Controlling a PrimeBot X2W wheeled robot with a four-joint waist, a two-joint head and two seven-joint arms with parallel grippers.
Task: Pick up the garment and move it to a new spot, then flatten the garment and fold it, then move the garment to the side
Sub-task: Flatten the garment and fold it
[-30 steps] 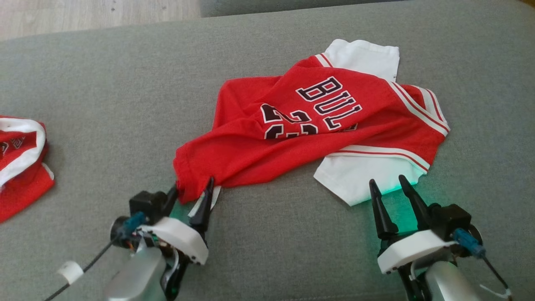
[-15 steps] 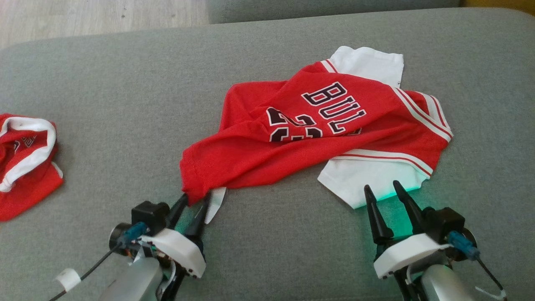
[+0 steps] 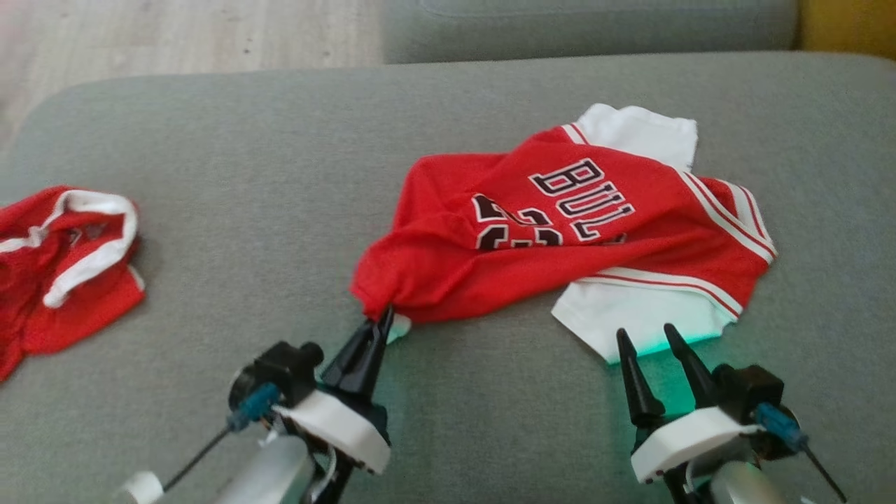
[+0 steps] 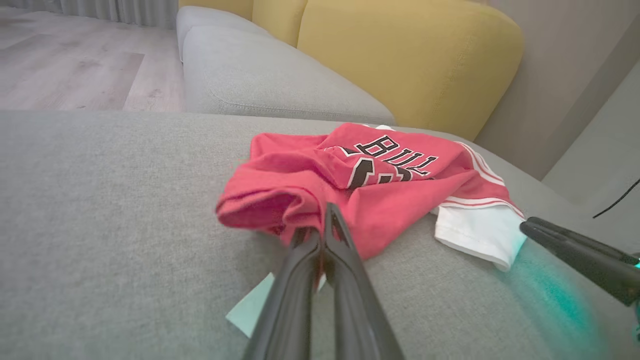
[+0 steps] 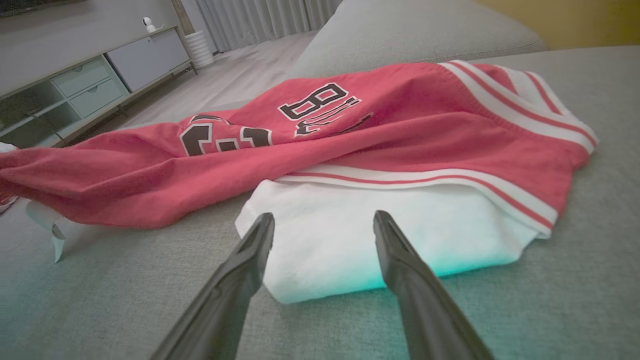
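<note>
Grey woven sofa [image 3: 210, 175] fills the foreground, with pale wood floor [image 3: 175, 35] behind. Big change from a second ago: the left jaws, then spread either side of the jersey's [image 3: 490, 273] near hem corner, are now clamped tight on it. Red cloth bunches to a point at their tips, and a white tag [image 3: 400, 327] pokes out beside them. The right jaws are unchanged, spread wide and empty, their tips at the edge of the white sleeve [image 3: 630, 318]. The jersey lies crumpled centre-right on the seat: soft red knit, black letters edged in white, red-and-white striped trim, deep creases. Another red garment [image 3: 70, 280] sits heaped far left.
</note>
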